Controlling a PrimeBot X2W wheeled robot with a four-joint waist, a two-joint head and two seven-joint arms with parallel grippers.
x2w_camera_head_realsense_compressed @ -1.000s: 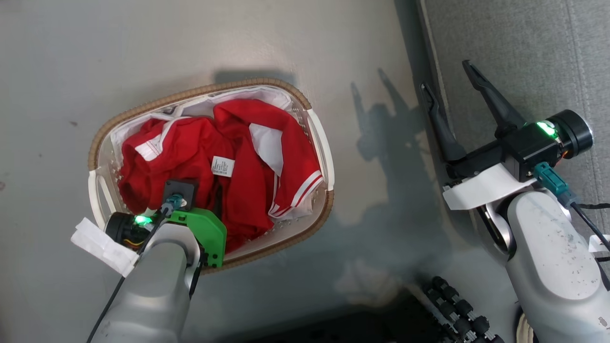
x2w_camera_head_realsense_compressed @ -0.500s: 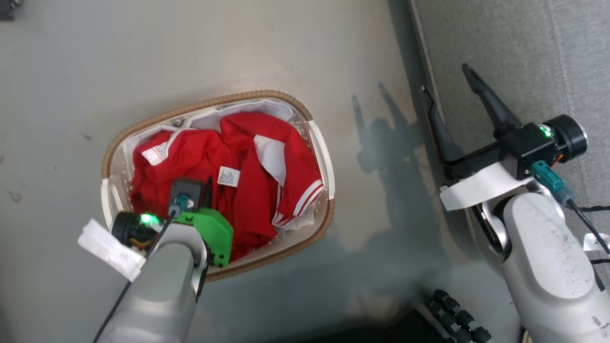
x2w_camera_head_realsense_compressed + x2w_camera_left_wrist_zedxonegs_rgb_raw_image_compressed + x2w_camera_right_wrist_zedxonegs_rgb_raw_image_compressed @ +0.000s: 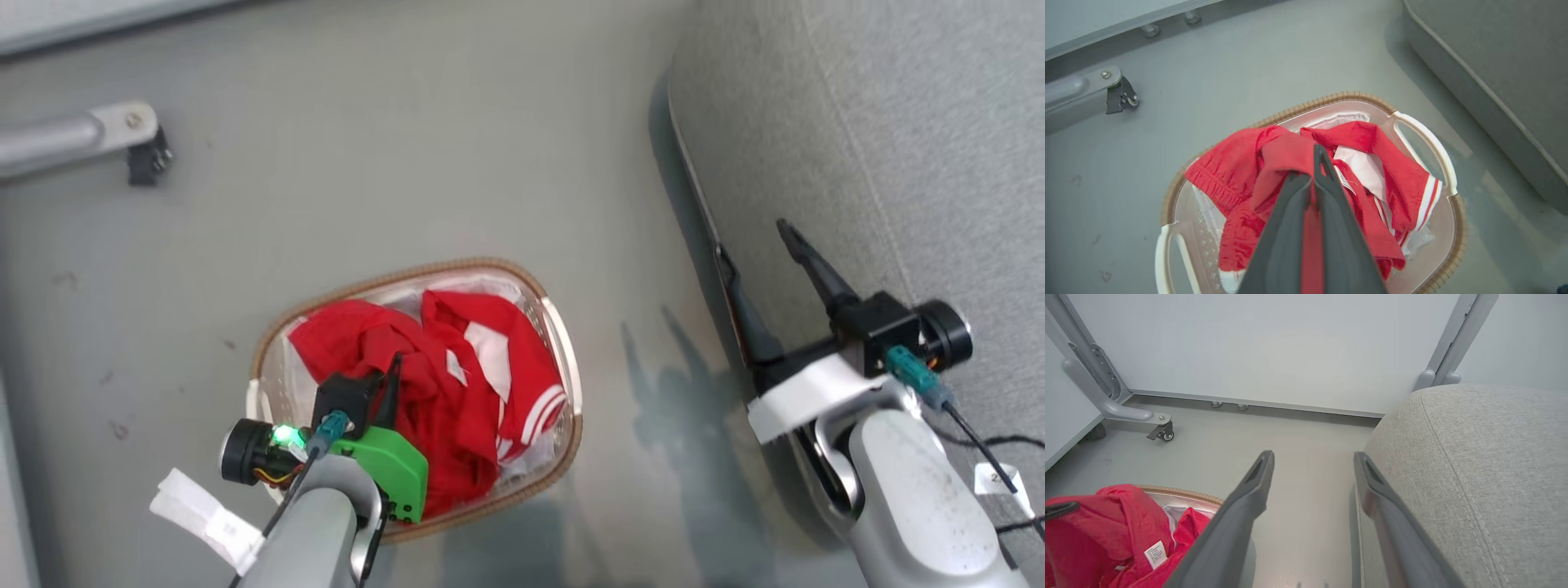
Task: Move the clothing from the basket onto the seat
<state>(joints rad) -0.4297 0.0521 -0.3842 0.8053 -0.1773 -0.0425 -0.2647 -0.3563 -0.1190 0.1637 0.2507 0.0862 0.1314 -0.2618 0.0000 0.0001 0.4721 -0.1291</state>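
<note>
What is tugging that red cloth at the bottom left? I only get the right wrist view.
Observer: The left gripper, shut on a fold of the red clothing.
Operator: Is the cloth out of its container?
Observer: No, most of it lies inside the oval laundry basket.
Operator: Is it all plain red?
Observer: No, one hem beside the basket's white handle carries white stripes.
</note>
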